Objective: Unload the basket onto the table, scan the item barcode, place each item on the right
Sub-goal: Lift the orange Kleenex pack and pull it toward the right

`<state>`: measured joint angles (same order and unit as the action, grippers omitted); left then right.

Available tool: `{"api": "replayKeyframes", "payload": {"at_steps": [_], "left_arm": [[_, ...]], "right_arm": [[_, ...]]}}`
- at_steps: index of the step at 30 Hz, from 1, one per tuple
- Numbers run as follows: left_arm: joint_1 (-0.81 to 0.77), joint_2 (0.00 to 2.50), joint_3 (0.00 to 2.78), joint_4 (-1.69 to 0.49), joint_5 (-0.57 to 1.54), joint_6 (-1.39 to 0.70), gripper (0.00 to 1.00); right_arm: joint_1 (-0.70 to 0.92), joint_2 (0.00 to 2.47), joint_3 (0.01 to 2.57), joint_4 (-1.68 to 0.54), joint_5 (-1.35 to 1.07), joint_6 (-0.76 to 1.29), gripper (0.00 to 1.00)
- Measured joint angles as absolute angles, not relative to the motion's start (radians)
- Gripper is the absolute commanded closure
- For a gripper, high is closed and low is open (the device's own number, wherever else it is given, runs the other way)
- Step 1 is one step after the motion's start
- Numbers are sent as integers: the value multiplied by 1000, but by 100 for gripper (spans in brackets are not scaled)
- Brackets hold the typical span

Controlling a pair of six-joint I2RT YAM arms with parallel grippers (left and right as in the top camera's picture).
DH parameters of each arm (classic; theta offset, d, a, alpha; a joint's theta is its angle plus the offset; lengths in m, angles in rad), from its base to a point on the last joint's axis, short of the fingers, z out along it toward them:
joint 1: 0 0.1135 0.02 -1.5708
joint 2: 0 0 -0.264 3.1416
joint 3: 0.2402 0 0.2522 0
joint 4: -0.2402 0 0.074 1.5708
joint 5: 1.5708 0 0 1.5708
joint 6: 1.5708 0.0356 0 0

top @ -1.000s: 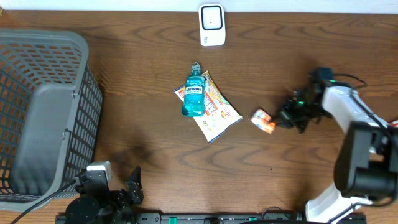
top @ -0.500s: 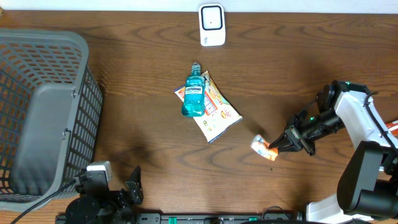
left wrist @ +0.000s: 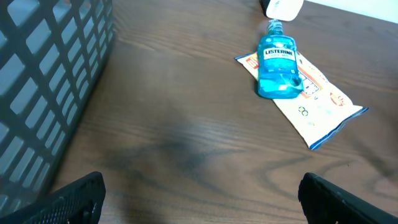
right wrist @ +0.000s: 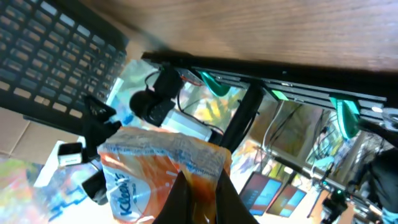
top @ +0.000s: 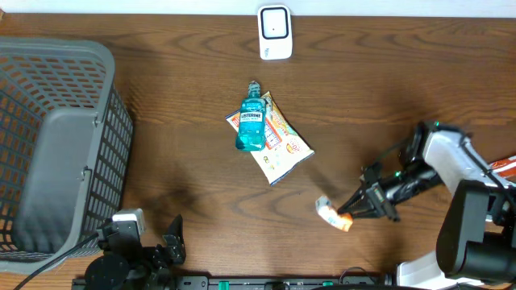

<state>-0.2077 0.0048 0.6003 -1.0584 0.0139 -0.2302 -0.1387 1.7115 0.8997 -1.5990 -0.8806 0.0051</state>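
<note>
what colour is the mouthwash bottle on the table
Blue; the mouthwash bottle shows best in the left wrist view.

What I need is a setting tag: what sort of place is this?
Probably a mock shop checkout: a white scanner-like device, a grey basket, and a Listerine bottle, with a tissue pack in the right pincer.

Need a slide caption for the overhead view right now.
Right gripper holds a small orange packet at front right; mouthwash bottle lies on a flat pouch mid-table, white scanner at the far edge.
</note>
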Motion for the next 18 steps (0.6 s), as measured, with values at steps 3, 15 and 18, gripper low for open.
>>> {"api": "replayKeyframes", "payload": {"at_steps": [3, 15, 18], "left_arm": [[-208, 5, 600, -1058, 14, -231, 1], [-208, 5, 600, -1058, 14, -230, 1], [-208, 5, 600, -1058, 14, -231, 1]], "right_arm": [[-139, 1711, 799, -1535, -917, -2, 98], [-139, 1711, 680, -1473, -1060, -9, 98], [-134, 1711, 680, -1473, -1115, -18, 99]]}}
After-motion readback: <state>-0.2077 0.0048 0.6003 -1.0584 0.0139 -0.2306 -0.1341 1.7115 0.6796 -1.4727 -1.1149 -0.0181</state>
